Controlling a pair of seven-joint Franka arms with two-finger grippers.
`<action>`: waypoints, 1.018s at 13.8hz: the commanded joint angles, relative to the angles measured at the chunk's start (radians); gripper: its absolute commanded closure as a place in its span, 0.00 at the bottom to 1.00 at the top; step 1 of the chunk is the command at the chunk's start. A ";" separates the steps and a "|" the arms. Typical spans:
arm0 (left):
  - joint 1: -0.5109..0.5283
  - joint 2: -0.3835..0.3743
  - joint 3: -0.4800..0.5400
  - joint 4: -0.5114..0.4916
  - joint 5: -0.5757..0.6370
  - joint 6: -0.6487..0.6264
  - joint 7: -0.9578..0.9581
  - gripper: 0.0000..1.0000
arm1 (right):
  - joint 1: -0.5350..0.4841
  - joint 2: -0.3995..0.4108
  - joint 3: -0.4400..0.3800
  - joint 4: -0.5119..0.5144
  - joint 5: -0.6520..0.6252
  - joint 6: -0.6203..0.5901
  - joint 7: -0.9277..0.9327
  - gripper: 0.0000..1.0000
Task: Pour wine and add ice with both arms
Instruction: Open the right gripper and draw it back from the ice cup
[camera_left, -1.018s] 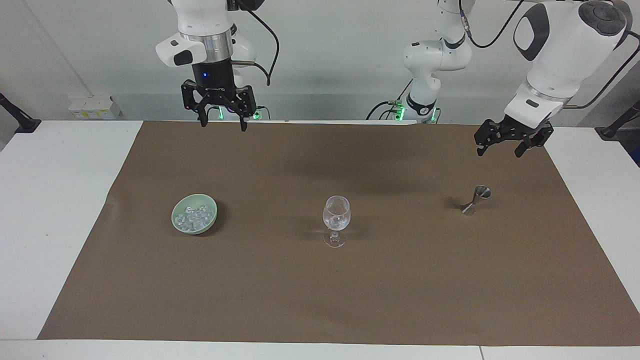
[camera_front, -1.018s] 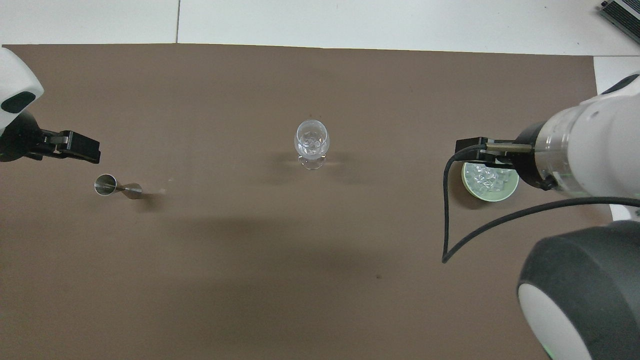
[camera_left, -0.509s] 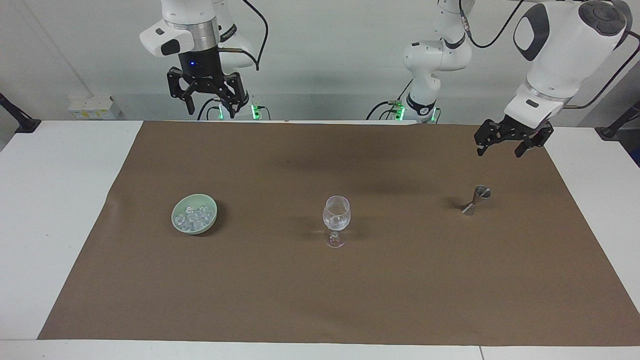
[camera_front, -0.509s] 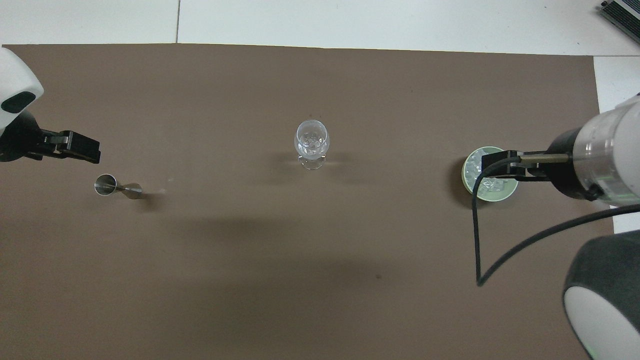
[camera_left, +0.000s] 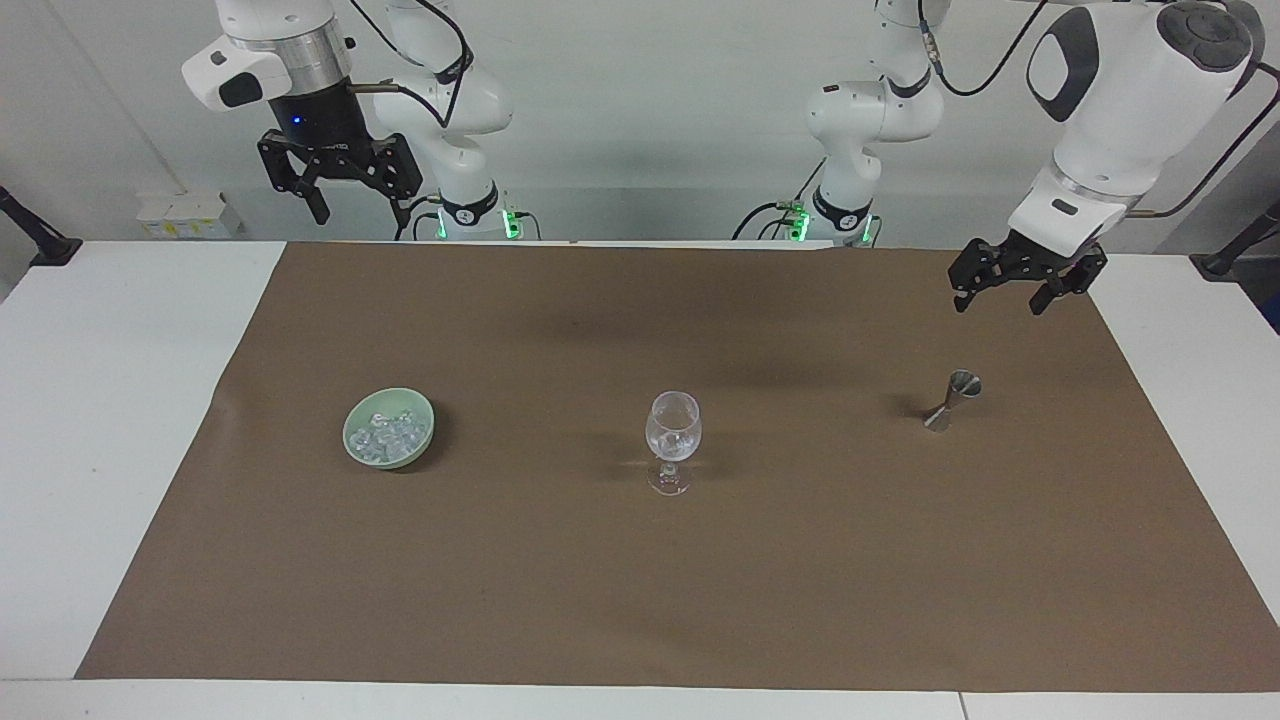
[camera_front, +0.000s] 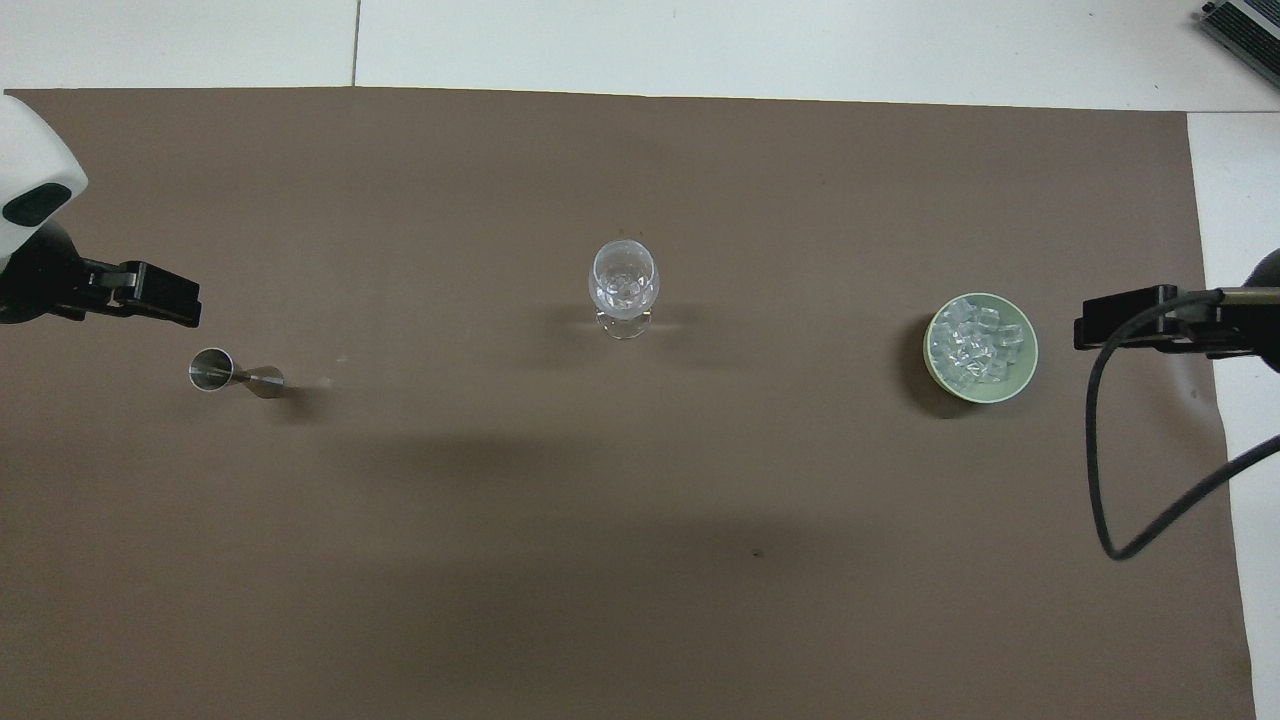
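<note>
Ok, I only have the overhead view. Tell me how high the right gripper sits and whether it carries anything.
Observer: The right gripper hangs high in the air, well above the table at the right arm's end, open and empty.
Operator: Now check the jigger. From above it looks tipped over.
Observer: The jigger stands upright on the brown mat.
Operator: Give me the left gripper too.
Observer: The left gripper is open and empty, up in the air above the mat and clear of the jigger.
</note>
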 joint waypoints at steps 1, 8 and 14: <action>0.005 -0.032 0.000 -0.036 -0.010 0.002 -0.005 0.00 | 0.002 0.021 -0.008 0.025 0.021 -0.011 -0.011 0.00; 0.005 -0.032 0.000 -0.036 -0.010 0.002 -0.005 0.00 | -0.004 0.001 -0.015 -0.021 0.019 -0.022 -0.010 0.00; 0.005 -0.032 0.000 -0.036 -0.011 0.002 -0.005 0.00 | -0.004 -0.028 -0.015 -0.076 0.021 -0.017 -0.001 0.00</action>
